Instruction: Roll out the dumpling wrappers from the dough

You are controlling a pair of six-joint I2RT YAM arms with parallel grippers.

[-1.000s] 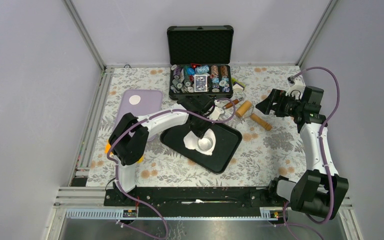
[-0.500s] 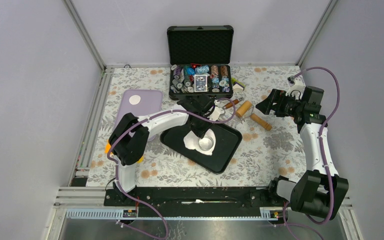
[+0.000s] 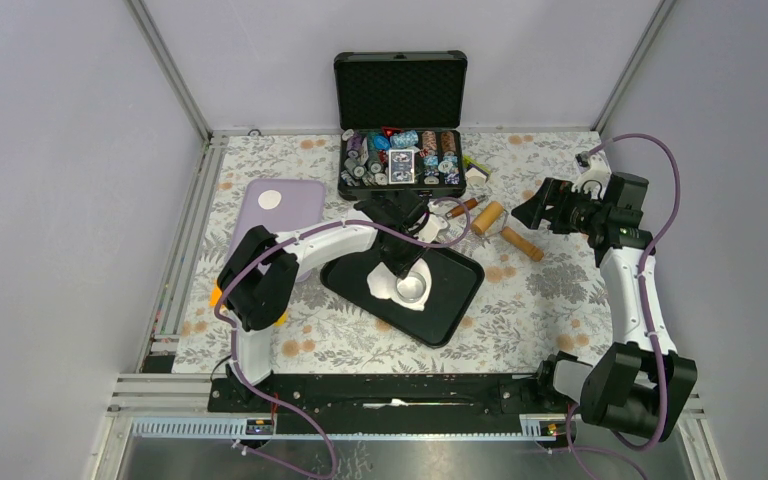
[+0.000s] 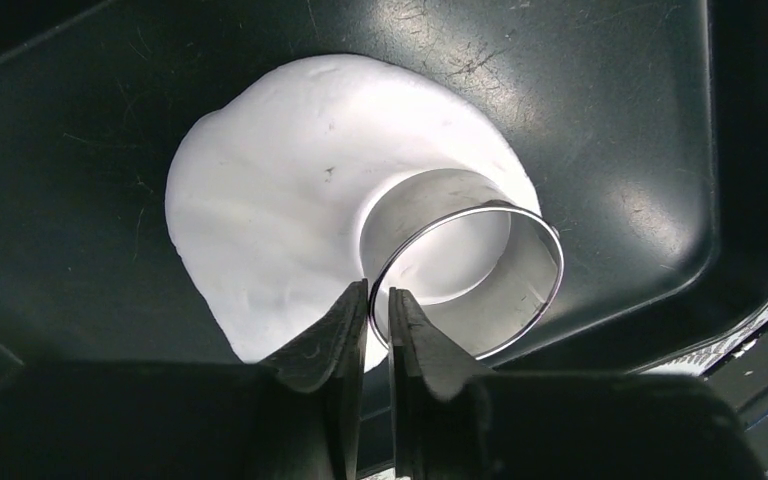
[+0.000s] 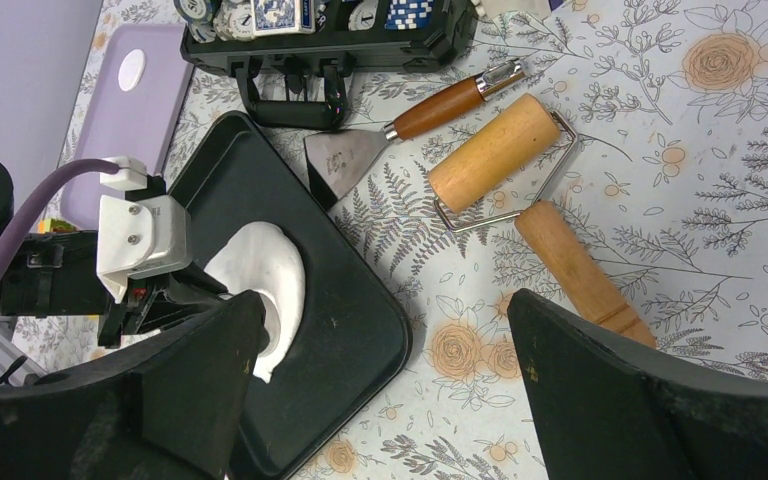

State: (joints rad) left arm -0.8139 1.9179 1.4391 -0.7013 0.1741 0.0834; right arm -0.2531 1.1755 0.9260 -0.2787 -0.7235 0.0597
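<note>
Left gripper [image 4: 378,312] slightly open around near rim of steel ring cutter [image 4: 415,205]. Cutter stands in flat white dough [image 4: 270,210], centre frame, on black tray [image 4: 610,120]. Right gripper [image 5: 385,310] spread wide, holding nothing. One dumpling wrapper [image 3: 270,199] on purple board [image 3: 302,208], upper left.

Dough [image 3: 382,283]: soft matte white sheet, flat, irregular rounded outline, smooth surface with faint dents. Lies on black tray [image 3: 455,300], toward its middle. Steel ring cutter [image 3: 413,288] stands upright on sheet's right part, close to that edge; white dough shows inside ring. Dumpling wrapper [image 3: 270,199]: one small, thin, neat white disc, flat on lavender board [image 3: 305,210], well apart from dough, off to far left.
</note>
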